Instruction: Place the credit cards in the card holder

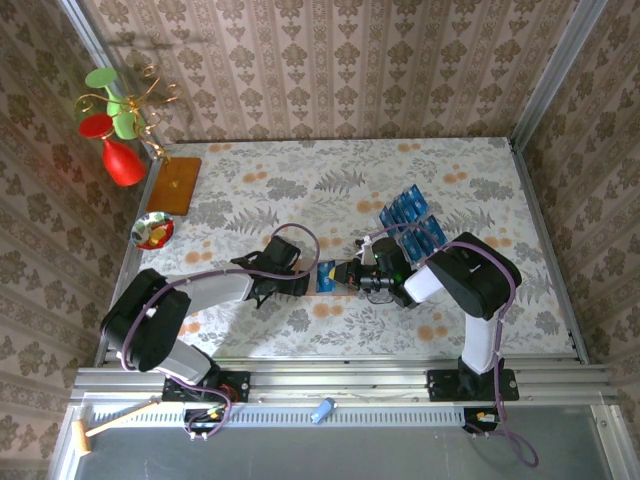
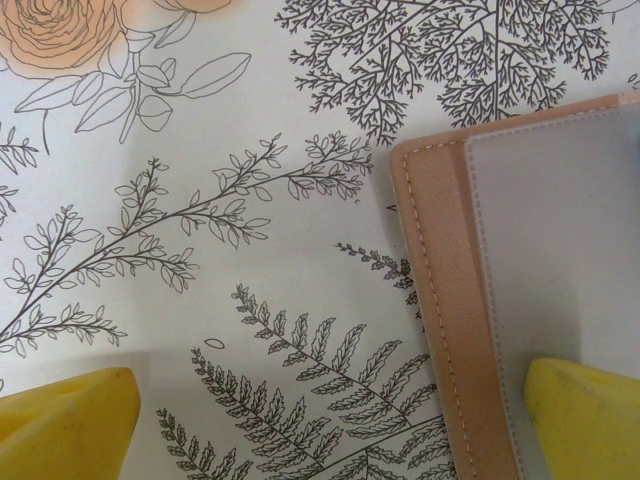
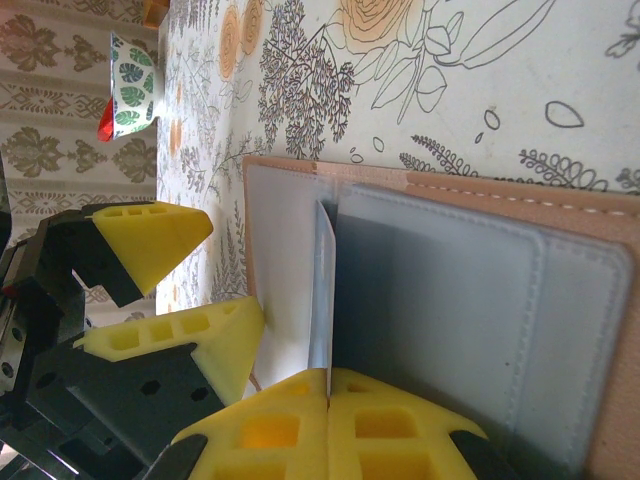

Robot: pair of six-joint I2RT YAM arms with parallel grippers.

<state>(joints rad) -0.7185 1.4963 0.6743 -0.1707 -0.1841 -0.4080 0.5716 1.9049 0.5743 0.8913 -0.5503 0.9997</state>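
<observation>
From above, both arms reach into the middle of the flowered bench (image 1: 450,170). The left pincer (image 1: 300,280) and the right pincer (image 1: 352,277) face each other, and the brown card holder (image 1: 338,277) lies open between them with a single card (image 1: 326,275) showing blue by the right pincer. The remaining credit cards (image 1: 412,220) sit in neat blue rows just behind the right arm. A wooden board (image 1: 175,185) and a patterned bowl (image 1: 153,230) lie close together at the bench's left edge.

Over to the left wrist: the left pincer (image 2: 322,425) is spread wide, one yellow fingertip (image 2: 65,425) over bare cloth and the other on the lower corner of the card holder's (image 2: 450,300) grey lining.

Now the right wrist: the right pincer (image 3: 328,415) is clamped tight, its yellow pads pressed together on the single card (image 3: 322,290). The card stands edge-on, right at a pocket of the card holder (image 3: 450,300). Whether it has entered the slot, I cannot tell. The left pincer (image 3: 180,290) gapes beside the holder's far flap, its lower finger at the edge. The bowl (image 3: 130,70) sits in the top corner.
</observation>
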